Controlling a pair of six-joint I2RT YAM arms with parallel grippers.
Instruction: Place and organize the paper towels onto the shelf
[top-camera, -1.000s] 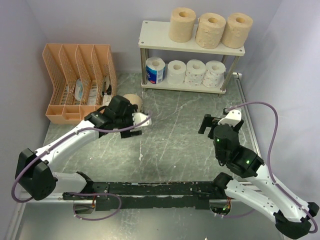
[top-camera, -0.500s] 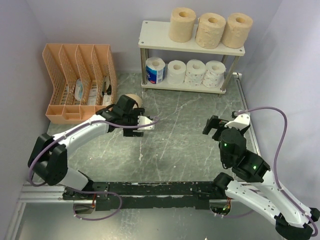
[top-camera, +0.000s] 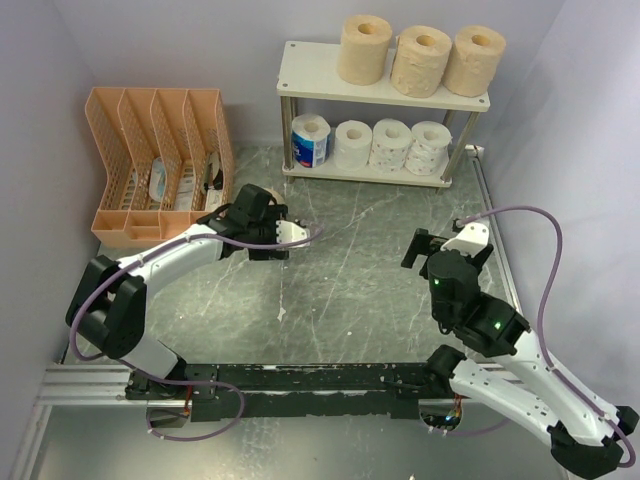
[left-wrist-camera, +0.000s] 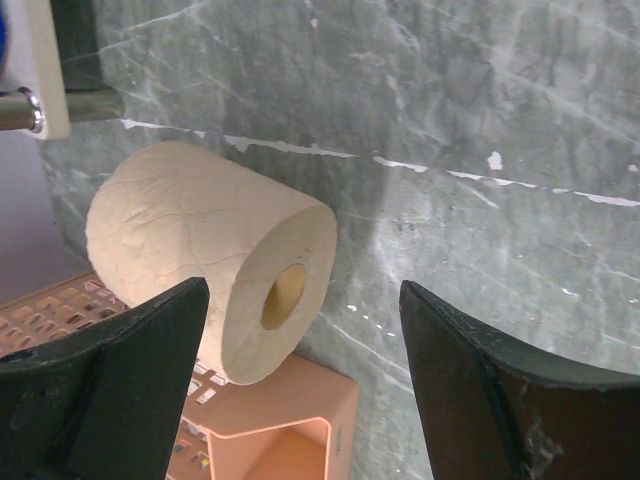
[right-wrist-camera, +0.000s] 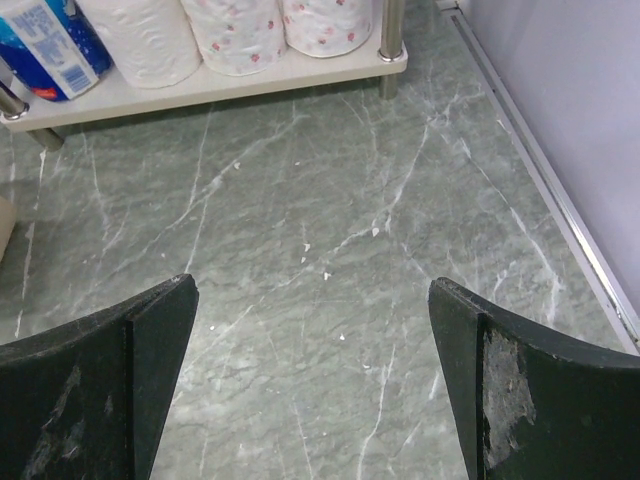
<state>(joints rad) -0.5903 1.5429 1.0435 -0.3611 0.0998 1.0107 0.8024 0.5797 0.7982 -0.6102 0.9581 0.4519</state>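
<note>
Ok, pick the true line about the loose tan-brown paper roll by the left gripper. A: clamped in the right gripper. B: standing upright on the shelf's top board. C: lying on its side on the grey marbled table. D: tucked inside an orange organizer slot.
C: the tan-brown paper roll lies on its side on the grey marbled table, hollow core towards the left wrist camera, ahead of the open left gripper.

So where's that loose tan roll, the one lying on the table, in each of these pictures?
Top external: the loose tan roll sits left of centre, partly hidden, right of the orange organizer.
Left wrist: left of centre, on its side, core towards the camera.
Right wrist: not clearly in it; a tan sliver at the left edge may be it.
Shared landmark: the shelf.
</note>
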